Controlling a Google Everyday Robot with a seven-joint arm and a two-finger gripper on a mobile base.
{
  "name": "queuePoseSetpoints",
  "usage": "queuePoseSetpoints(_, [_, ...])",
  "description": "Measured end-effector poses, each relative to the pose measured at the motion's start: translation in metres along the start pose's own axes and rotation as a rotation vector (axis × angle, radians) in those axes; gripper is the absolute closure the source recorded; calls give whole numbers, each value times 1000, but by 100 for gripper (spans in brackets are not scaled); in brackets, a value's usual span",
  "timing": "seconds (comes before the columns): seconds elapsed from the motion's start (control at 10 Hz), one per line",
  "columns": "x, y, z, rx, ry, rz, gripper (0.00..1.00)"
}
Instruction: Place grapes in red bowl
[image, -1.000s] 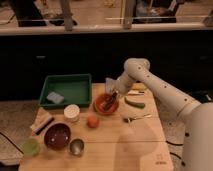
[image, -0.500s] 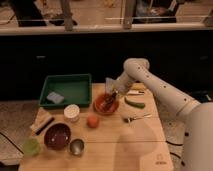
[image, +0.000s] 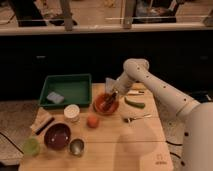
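Note:
The red bowl (image: 105, 105) sits near the middle of the wooden table, right of the green tray. My gripper (image: 110, 98) reaches down into the bowl from the right, at the end of the white arm. A dark shape lies inside the bowl under the gripper; I cannot tell whether it is the grapes or the gripper's own parts.
A green tray (image: 67, 90) with a pale blue sponge (image: 54, 97) stands at the back left. A white cup (image: 72, 113), an orange fruit (image: 92, 121), a maroon bowl (image: 57, 136), a metal cup (image: 76, 147) and a green cup (image: 31, 146) stand in front. A green vegetable (image: 134, 103) and a utensil (image: 136, 118) lie at the right.

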Motion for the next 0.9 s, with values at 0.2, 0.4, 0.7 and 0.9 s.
queuePoseSetpoints(0.2, [0, -1, 0, 0, 0, -1, 20])
queuePoseSetpoints(0.4, [1, 0, 0, 0, 1, -1, 32])
queuePoseSetpoints(0.7, [3, 1, -1, 4, 2, 2, 60])
queuePoseSetpoints(0.9, [8, 6, -5, 9, 4, 8, 61])
